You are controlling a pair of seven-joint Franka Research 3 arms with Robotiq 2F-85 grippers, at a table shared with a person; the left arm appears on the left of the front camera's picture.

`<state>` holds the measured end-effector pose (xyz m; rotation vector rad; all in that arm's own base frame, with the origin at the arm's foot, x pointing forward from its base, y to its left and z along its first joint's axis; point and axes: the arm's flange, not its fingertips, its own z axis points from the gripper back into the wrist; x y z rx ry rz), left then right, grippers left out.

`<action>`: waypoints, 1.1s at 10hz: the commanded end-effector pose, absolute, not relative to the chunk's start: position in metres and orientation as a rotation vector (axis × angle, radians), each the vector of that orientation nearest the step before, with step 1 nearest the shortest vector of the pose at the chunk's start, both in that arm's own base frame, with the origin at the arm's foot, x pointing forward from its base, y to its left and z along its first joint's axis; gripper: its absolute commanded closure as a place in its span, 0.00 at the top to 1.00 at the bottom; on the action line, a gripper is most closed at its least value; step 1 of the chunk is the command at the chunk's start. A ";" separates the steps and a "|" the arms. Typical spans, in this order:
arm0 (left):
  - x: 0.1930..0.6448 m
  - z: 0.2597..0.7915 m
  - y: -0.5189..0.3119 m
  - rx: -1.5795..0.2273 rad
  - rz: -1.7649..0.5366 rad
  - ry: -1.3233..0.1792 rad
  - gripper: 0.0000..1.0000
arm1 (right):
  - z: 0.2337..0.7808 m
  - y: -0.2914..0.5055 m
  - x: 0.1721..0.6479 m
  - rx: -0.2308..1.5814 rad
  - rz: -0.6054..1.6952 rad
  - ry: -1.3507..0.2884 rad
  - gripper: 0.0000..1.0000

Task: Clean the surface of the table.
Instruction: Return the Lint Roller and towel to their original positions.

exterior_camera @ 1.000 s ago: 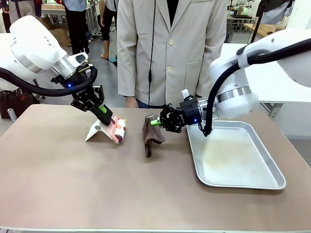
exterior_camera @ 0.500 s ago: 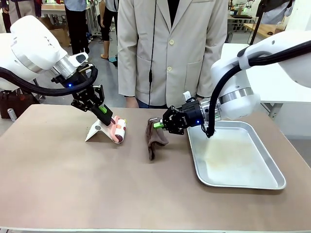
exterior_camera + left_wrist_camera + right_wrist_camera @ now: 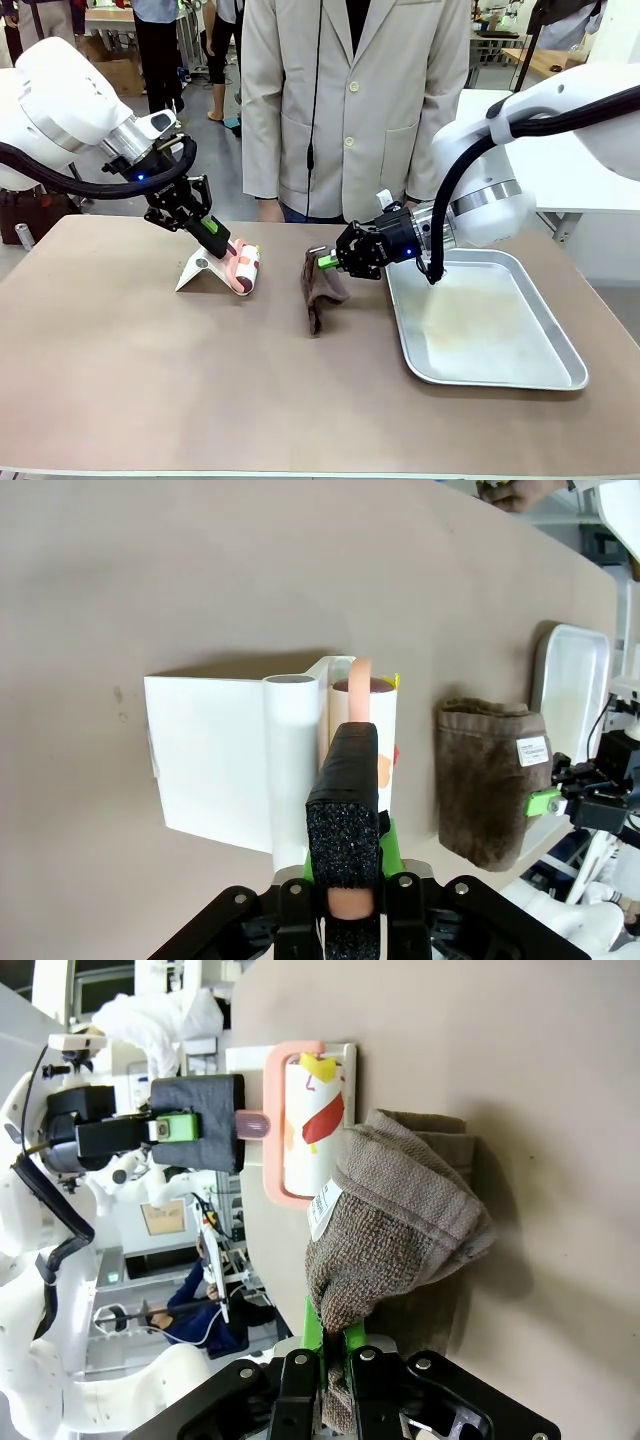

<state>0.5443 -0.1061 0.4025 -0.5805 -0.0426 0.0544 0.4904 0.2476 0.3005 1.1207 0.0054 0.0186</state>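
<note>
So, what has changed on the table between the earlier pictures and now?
The right gripper, shut on the brown cloth, has dragged it a little to the right, toward the metal tray. The left gripper stays shut on the pink handle of the lint roller, beside its white stand. Nothing was let go.

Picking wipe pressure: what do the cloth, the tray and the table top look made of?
Cloth: brown terry-like fabric, looped nap, sewn label. Tray: likely stainless steel or aluminium, shiny, reflective rim. Table: matte taupe top, smooth, probably laminate; unsure.
</note>
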 end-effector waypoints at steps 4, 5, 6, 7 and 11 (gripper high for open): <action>0.549 0.371 -0.082 -0.619 0.027 -0.057 0.23 | 0.313 0.251 0.492 0.915 -0.057 0.045 0.09; 0.549 0.368 -0.080 -0.625 0.018 -0.056 0.23 | 0.316 0.250 0.493 0.863 -0.087 0.045 0.09; 0.548 0.367 -0.078 -0.624 0.008 -0.062 0.23 | 0.317 0.250 0.493 0.848 -0.095 0.045 0.09; 0.547 0.366 -0.077 -0.627 -0.002 -0.066 0.23 | 0.319 0.249 0.493 0.831 -0.109 0.041 0.09; 0.538 0.365 -0.076 -0.623 -0.016 -0.108 0.23 | 0.321 0.249 0.494 0.796 -0.123 0.032 0.09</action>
